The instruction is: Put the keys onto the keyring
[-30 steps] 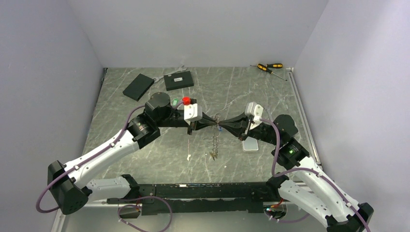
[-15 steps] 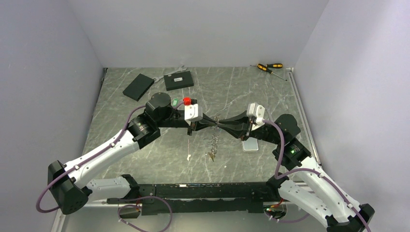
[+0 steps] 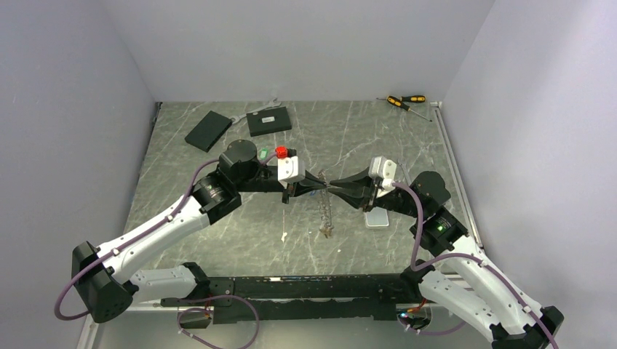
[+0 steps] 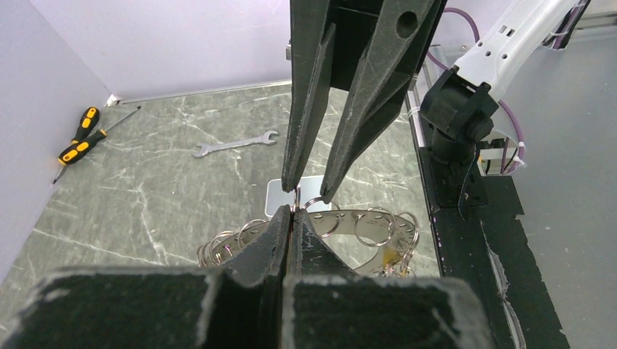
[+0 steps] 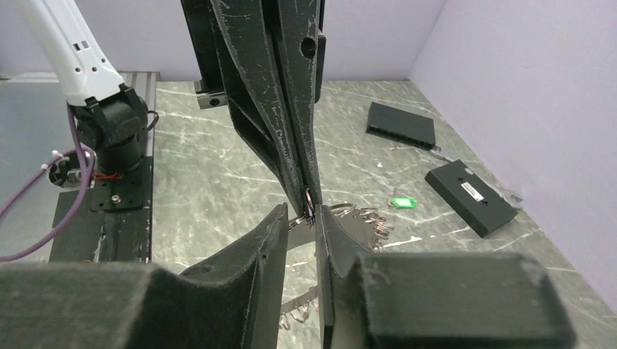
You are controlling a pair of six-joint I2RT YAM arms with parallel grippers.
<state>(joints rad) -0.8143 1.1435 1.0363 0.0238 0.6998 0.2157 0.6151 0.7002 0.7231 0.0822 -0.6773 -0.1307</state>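
Centrally, the left gripper (image 3: 324, 187) is clamped shut on the keyring (image 3: 325, 212), which dangles from its tips over the table (image 3: 407, 145); the right gripper (image 3: 335, 184), fingers slightly parted, meets it tip to tip; a green-tagged key (image 5: 401, 202) lies apart

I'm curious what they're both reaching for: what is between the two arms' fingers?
The keyring, dangling between the left gripper and the right gripper. The top view shows it best.
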